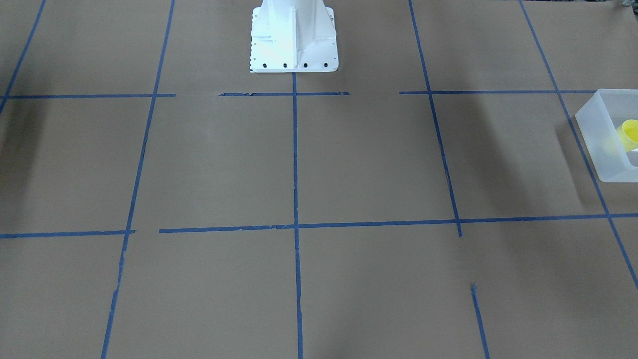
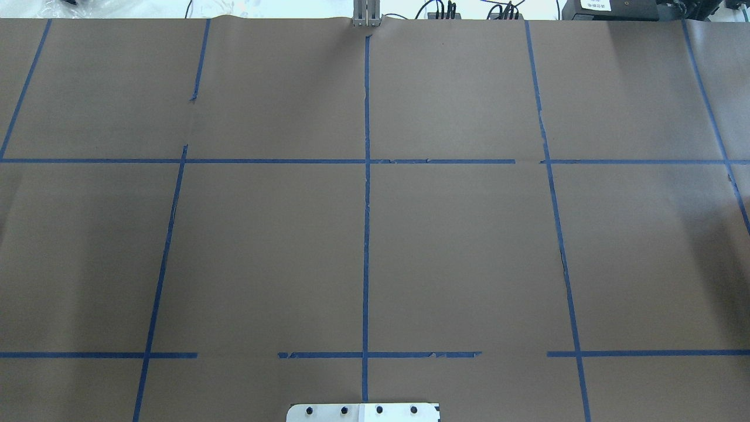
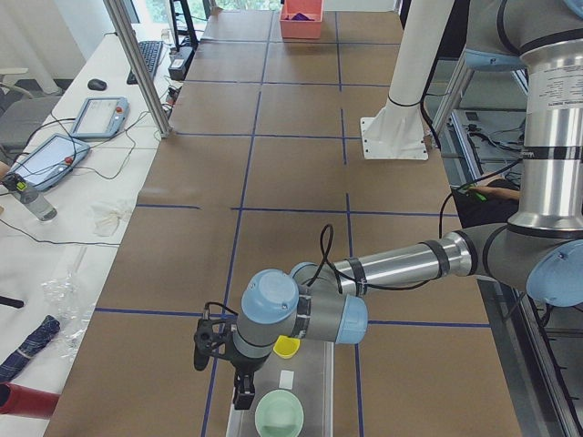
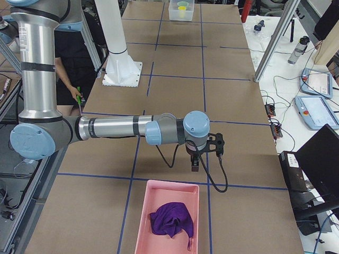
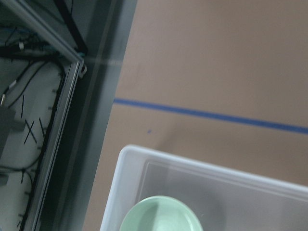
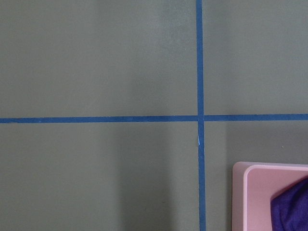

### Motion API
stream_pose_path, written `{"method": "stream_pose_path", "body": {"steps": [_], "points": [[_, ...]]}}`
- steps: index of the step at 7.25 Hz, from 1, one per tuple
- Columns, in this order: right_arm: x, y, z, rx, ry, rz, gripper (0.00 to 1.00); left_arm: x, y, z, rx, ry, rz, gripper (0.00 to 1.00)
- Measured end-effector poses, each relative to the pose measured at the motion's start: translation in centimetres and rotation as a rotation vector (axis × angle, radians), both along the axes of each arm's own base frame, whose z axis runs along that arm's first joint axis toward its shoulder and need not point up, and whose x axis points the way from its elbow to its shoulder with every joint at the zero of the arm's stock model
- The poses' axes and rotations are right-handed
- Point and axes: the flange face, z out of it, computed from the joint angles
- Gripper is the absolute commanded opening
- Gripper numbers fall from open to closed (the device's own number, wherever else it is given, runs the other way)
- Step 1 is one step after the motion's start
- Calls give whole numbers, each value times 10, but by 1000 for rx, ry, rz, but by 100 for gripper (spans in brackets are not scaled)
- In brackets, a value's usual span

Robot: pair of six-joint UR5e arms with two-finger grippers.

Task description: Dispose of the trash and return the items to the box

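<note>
**Sorting looks nearly finished; both arms stand at the table ends**

Left of the robot base [image 1: 294, 40], at the far table end: the box [image 1: 605, 149] sits on the brown paper. The yellow cup [image 3: 287, 347] lies inside it, at the end nearer the base. A pale green bowl [image 3: 279, 415] rests in the end farther from the base. The left gripper [image 3: 244, 399] hangs over the box, between cup and bowl and above both. It shows only in the side view, and its fingers are spread wide. I see nothing held in it.

In front of the base, mid-table: the front and overhead views show only brown paper and blue tape lines.

Right of the base, at the opposite table end: a pink tray [image 4: 139, 222] holds a crumpled purple cloth [image 4: 172, 219]. The right gripper [image 4: 195, 166] hangs above the paper just beside the tray's edge nearer the base, not over the tray. Its fingers are also spread wide; nothing visible hangs from it.

Assessment: cup and bowl are in the box, so the return step appears done. If the cloth is the trash and the tray its place, disposal appears done too. What seems left is drawing both arms back toward the base.
</note>
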Motion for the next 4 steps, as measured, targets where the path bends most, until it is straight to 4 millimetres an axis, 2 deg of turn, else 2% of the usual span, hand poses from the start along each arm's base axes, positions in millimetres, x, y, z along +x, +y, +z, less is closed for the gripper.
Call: {"method": "stream_pose_path", "body": {"steps": [1,2,4], "points": [[0,-1,-2,4,0,0,100,4,-8,-20,79,-16,10,100],[0,-1,-3,8,0,-1,100,21,-20,-36,136,-24,48,100],[0,-1,-4,10,1,-1,100,81,-42,-63,141,23,176,100]]}}
